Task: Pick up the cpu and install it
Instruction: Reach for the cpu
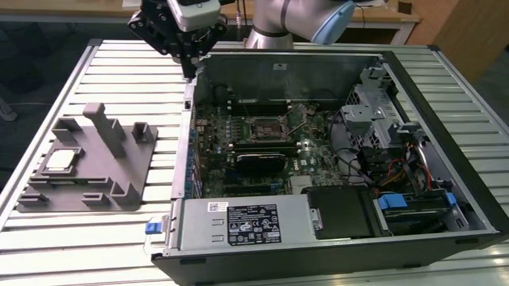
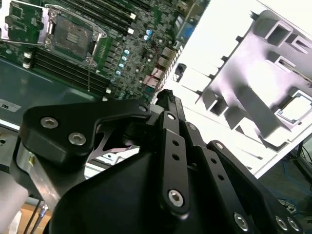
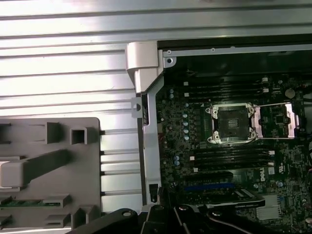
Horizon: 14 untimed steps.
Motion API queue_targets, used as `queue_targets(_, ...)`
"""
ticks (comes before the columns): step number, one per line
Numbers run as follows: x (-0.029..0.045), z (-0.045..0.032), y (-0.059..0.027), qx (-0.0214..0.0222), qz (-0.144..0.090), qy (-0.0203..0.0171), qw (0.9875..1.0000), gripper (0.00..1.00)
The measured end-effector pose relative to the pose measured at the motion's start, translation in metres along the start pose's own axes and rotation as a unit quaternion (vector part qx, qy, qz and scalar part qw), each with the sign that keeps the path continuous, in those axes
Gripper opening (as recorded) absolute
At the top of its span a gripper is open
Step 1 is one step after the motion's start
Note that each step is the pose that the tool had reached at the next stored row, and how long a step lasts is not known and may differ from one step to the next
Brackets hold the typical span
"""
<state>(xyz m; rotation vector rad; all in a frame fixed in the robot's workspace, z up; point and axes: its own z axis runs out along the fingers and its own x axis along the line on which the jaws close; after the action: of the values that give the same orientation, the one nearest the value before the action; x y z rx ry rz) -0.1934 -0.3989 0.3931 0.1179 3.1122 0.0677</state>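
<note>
**Cpu sits in its holder, well off toward eight o'clock from an empty gripper**

In the exterior view the gripper (image 1: 189, 72) hangs tip-down above the far corner of the open computer case (image 1: 318, 77), over the side wall (image 1: 188, 137) on the exterior view's left. Its fingers look drawn together with nothing between them, though from this angle a slight gap could be hidden.

Nearest to it, at about four to five o'clock in the exterior view, the motherboard socket (image 1: 263, 127) lies open and bare inside the case. The first wrist view shows the same socket (image 3: 231, 123) with its metal frame swung back.

Farther out, outside the case, the grey holder (image 1: 119, 179) rests on the slatted table (image 1: 119, 71). The cpu (image 1: 62, 159) lies flat in a pocket on the holder's outer side, silvery top up. From the gripper it lies between seven and eight o'clock, well apart, with the side wall and most of the holder between them. The second wrist view shows the cpu (image 2: 298, 108) seated square in its recess. It is close to square, so it has no long axis to speak of, and its edges run with the holder's edges. Cpu and socket lie on opposite sides of the gripper
</note>
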Motion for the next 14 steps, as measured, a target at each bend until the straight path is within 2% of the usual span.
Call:
queue_targets(9, 0.0236, 0.0003, -0.0018, 0.0, 0.0, -0.0001, 1.0, 0.11)
queue_targets(14, 0.0391, 0.0012, -0.003, 0.0001, 0.0, 0.0, 1.0, 0.11)
